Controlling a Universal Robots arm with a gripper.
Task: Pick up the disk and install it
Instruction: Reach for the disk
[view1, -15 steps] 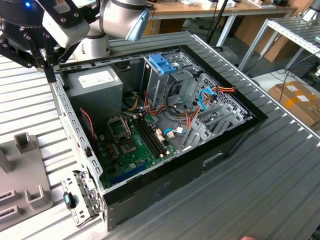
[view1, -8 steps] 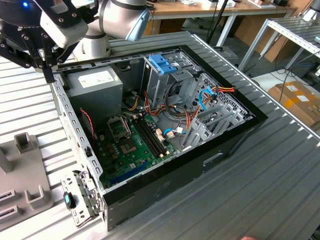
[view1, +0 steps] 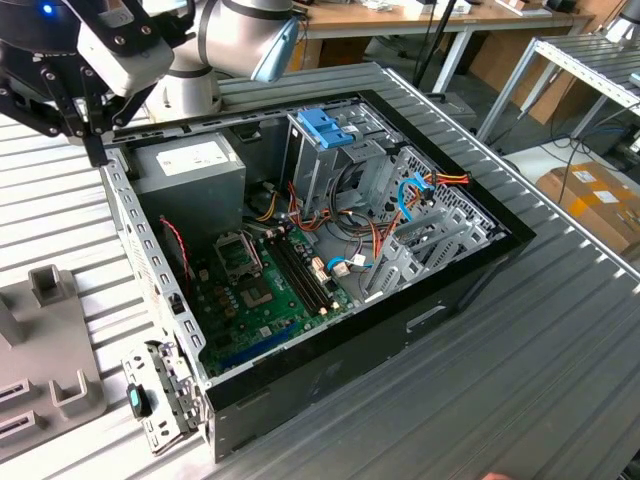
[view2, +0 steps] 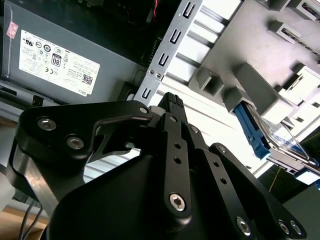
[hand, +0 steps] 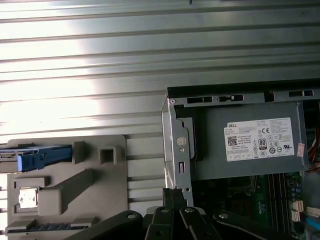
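The gripper is drawn narrow, its fingers together with nothing between them, and in both wrist views it hangs right above the metal wall at the corner of the open computer case. That is the nearest hazard: a straight drop from here would likely strike the wall's edge or the power supply just inside it. Just beside the case, on the ribbed table, lies a grey holder. The disk sits in one of its slots, apart from the gripper, with a blue side rail showing. With the fingers closed they would probably knock the disk rather than take it, and a hold on the smooth plastic rails might slip or tilt it in the slot. Farther in, the case holds the circuit board, the upright drive cage and loose cables beside it, which could snag anything carried toward the cage.
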